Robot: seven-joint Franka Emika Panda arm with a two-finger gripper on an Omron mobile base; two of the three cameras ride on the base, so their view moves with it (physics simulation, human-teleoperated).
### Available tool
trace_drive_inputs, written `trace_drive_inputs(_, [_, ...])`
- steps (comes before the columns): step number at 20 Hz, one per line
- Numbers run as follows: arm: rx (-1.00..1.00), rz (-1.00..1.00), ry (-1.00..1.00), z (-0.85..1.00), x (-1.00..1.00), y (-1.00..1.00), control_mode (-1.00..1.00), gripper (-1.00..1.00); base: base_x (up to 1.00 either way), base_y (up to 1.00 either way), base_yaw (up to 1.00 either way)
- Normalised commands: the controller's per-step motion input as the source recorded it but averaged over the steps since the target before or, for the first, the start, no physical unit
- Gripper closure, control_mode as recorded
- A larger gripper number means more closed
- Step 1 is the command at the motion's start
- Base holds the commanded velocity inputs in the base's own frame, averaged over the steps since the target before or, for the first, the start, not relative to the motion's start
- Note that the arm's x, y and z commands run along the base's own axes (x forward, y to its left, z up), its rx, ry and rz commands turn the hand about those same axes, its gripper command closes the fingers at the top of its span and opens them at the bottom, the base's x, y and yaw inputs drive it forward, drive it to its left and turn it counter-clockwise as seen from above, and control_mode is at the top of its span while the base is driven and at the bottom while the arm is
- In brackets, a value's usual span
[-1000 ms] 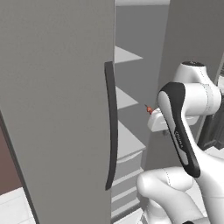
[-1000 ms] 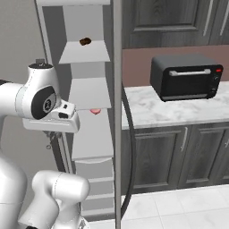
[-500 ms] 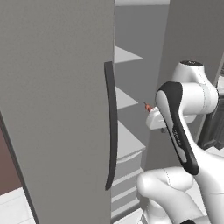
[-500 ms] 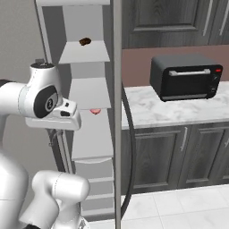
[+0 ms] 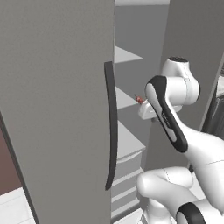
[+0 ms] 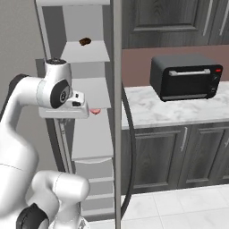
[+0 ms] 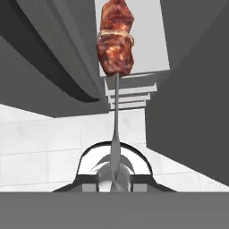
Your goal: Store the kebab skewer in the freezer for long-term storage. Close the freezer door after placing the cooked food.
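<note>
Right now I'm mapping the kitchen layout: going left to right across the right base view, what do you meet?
Robot arm → freezer shelves → edge-on freezer door → toaster oven on the marble counter.

The kebab skewer [image 7: 115, 49] runs off the top edge of the hand view, its tip unseen, and its lower stick end vanishes between the tool [image 7: 114, 182] fingers at the frame's bottom centre.
</note>
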Motion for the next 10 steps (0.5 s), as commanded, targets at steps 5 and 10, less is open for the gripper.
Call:
trace_drive_inputs(5, [0.00, 0.08, -0.08, -0.32, 0.62, 0.00, -1.00, 1.00, 0.00, 0.00, 0.00])
trace_drive_inputs(10, [0.00, 0.01, -0.13, -0.30, 0.55, 0.00, -1.00, 1.00, 0.00, 0.00, 0.00])
